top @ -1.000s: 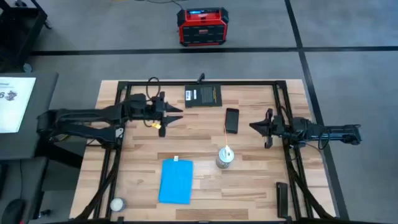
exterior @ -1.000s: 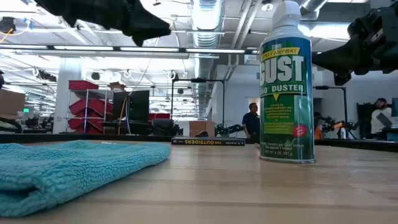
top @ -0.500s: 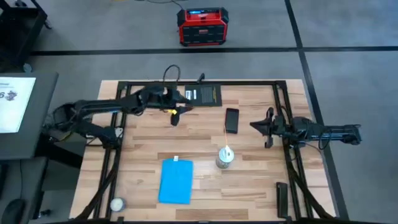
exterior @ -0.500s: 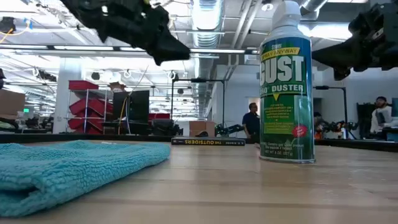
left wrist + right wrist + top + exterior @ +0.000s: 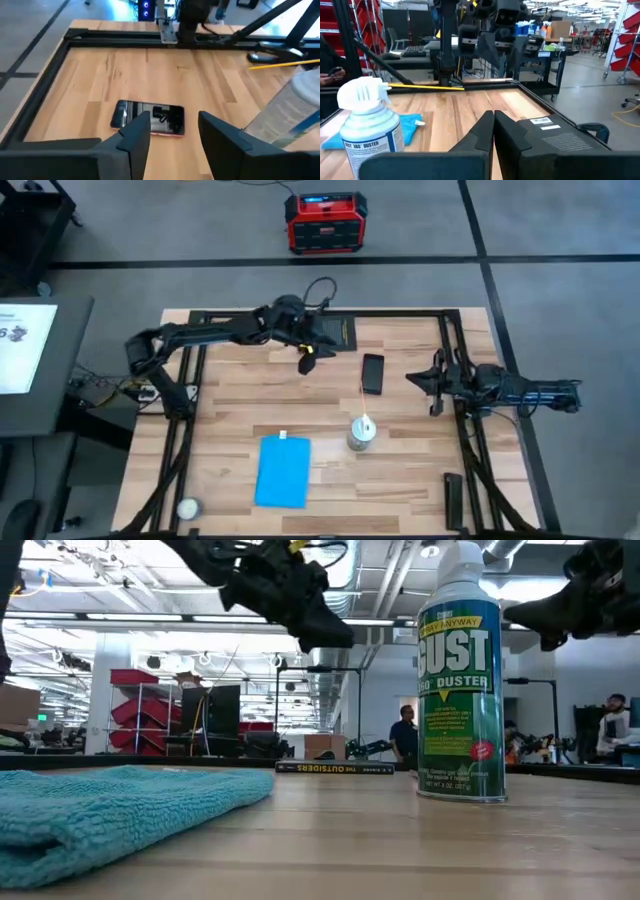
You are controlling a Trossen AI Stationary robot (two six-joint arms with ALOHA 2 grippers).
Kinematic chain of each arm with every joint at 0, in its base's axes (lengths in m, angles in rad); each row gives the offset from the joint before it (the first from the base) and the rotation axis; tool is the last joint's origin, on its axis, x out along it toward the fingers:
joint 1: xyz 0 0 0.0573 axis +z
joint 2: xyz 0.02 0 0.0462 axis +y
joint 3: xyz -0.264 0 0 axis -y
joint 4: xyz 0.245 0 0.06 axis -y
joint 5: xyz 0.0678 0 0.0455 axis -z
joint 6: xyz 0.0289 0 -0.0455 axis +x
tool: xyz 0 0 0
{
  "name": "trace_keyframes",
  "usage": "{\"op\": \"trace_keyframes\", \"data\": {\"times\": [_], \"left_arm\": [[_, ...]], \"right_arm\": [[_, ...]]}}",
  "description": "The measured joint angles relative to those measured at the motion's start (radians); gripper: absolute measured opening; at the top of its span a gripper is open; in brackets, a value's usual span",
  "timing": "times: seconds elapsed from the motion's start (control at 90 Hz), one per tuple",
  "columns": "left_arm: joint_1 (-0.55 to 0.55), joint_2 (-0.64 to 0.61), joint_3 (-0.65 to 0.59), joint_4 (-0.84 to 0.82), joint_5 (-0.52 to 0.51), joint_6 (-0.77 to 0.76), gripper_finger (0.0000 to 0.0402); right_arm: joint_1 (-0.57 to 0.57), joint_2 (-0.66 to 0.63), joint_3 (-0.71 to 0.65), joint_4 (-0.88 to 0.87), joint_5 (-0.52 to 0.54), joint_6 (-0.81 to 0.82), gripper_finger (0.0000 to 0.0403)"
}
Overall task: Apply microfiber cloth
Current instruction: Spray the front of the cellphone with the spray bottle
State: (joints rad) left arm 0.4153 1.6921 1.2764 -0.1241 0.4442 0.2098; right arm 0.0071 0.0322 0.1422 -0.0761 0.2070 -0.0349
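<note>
High view | my left gripper (image 5: pixel 308 364) fingers apart, empty, near phone (image 5: pixel 372 373) | right gripper (image 5: pixel 433 383) pinched closed, idle by table edge | cloth (image 5: pixel 283 471) flat at near side, untouched | risk: L reach may clip spray can (image 5: pixel 361 432) en route, tipping it.

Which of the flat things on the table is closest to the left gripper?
The black book, right by the left gripper; the microfiber cloth lies farther off.

Two dark, slim jointed arms w/ black looping cables. Left gripper (image 5: pixel 308 358): yellow mark nr wrist, flat black wedge fingers (image 5: pixel 134 136). Right gripper (image 5: pixel 436 383): all black.
</note>
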Motion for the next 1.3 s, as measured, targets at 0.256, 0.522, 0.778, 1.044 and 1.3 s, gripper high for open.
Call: {"op": "trace_keyframes", "data": {"times": [0.256, 0.522, 0.778, 1.044, 1.3], "left_arm": [[0.029, 0.132, 0.156, -0.132, -0.003, 0.023, 0.0147], [0.036, 0.251, 0.238, -0.147, -0.001, 0.064, 0.0135], [0.028, 0.340, 0.288, -0.148, 0.097, 0.102, 0.0130], [0.016, 0.390, 0.341, -0.146, 0.098, 0.200, 0.0130], [-0.009, 0.390, 0.341, -0.120, 0.081, 0.258, 0.0124]], "right_arm": [[-0.010, 0.000, 0.037, -0.052, 0.002, -0.003, 0.0000], [-0.037, 0.000, 0.039, -0.081, 0.005, 0.000, 0.0000], [-0.049, 0.000, 0.039, -0.082, 0.005, 0.000, 0.0000], [-0.049, 0.000, 0.039, -0.096, 0.004, 0.000, 0.0000], [-0.049, 0.000, 0.039, -0.097, 0.011, -0.025, 0.0000]]}}
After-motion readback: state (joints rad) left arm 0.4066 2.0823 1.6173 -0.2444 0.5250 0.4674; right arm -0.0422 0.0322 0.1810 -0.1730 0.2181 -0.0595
